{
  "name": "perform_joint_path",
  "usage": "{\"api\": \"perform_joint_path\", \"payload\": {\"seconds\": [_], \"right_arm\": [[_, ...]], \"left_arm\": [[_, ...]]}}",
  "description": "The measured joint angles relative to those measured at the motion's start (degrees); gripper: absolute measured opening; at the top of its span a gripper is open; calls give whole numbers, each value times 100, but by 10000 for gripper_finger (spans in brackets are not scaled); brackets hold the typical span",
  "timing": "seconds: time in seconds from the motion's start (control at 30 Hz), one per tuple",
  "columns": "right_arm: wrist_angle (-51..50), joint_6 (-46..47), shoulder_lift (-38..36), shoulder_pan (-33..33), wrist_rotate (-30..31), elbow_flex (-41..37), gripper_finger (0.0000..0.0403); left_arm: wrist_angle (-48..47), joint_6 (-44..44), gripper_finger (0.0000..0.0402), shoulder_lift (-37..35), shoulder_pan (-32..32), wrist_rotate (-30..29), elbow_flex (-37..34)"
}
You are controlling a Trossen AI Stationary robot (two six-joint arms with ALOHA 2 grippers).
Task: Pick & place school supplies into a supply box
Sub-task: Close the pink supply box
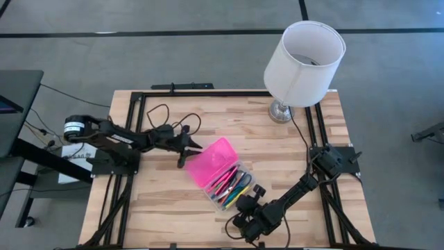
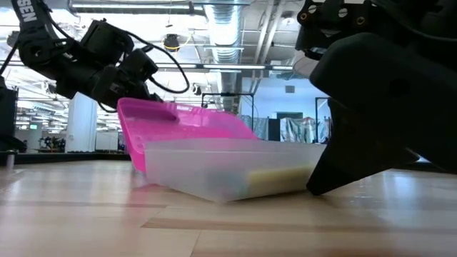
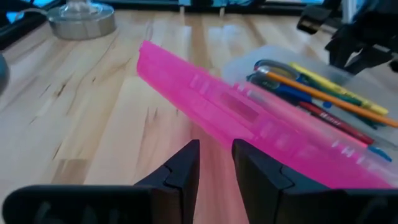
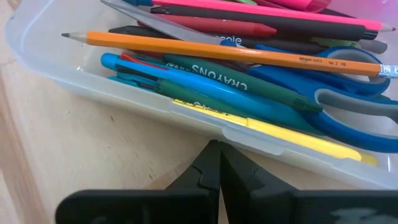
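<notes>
The supply box lies open mid-table. Its hot-pink lid (image 1: 210,160) stands tilted up from the clear base (image 1: 236,189). The base holds the school supplies: an orange pencil (image 4: 217,53), blue-handled scissors (image 4: 348,106), and several pens and markers. My left gripper (image 3: 216,155) is open with nothing between its fingers, right at the lid's free long edge (image 3: 205,102), on the lid's left side (image 1: 184,157). My right gripper (image 4: 216,149) is shut, at the base's near-right long wall (image 1: 248,199). My left gripper has its fingertips close to the pink lid's outer face; whether they touch it I cannot tell. My right gripper sets its shut fingertips against the outside of the clear base's long wall, by the latch tab (image 4: 249,132). It slants down from the table's near right. The base rests flat on the table.
A white lamp (image 1: 304,62) stands at the table's far right corner, its metal foot (image 3: 81,22) showing in the left wrist view. Black frame rails (image 1: 316,125) run along the table's sides. Bare wood (image 1: 166,208) lies near and left of the box.
</notes>
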Motion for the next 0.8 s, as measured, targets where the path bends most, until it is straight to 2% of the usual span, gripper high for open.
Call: {"api": "perform_joint_path", "payload": {"seconds": [0.4, 0.63, 0.8], "right_arm": [[6, -19, 0, 0, 2, 0, 0], [31, -55, 13, -62, 76, -2, 0], [38, -106, 13, -171, 69, -4, 0]], "left_arm": [[263, -28, 96, -122, -350, 34, 10], [225, -36, 96, -69, -651, 328, -26], [471, -26, 96, -94, -771, 212, -6]]}}
